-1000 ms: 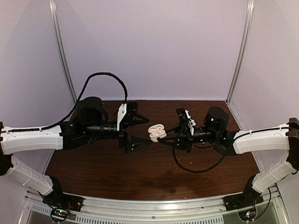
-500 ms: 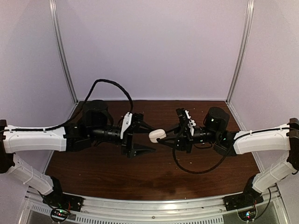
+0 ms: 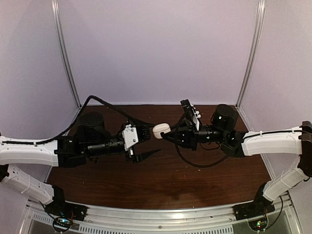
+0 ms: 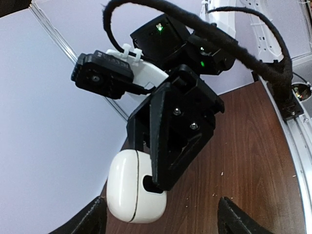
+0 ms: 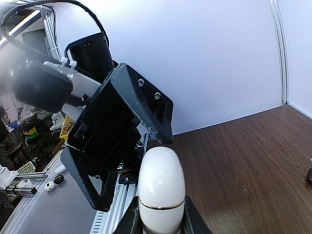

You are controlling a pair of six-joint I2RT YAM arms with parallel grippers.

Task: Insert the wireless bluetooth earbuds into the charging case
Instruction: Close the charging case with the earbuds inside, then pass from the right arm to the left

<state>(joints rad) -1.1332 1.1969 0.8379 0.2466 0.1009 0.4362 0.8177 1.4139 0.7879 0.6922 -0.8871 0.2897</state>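
Top external view: I see the right gripper (image 3: 165, 131) clenched around a white, rounded, glossy plastic charging case (image 3: 161, 129) and holding it in the air above the middle of the dark brown wooden worktop (image 3: 161, 180). The left gripper (image 3: 155, 140) is just beside the case on its far side from the right arm. Its jaws are spread wide and it grasps nothing. In the left wrist view the case (image 4: 134, 187) shows a thin seam running round it with no gap, so the lid looks shut. In the right wrist view the case (image 5: 161, 187) stands upright between that gripper's own jaws, with a fine gold line at the seam. No wireless earbuds are visible in any view, and I cannot see inside the case, so I cannot tell whether any are seated there. A small dark object (image 5: 309, 175) lies on the worktop at the very right edge of the right wrist view, cut off too much for me to identify. My judgement is that the case is secured and presented to the free gripper, which is a late or handover stage for this case. With nothing to confirm that earbuds are inside, I would not count the task as finished.
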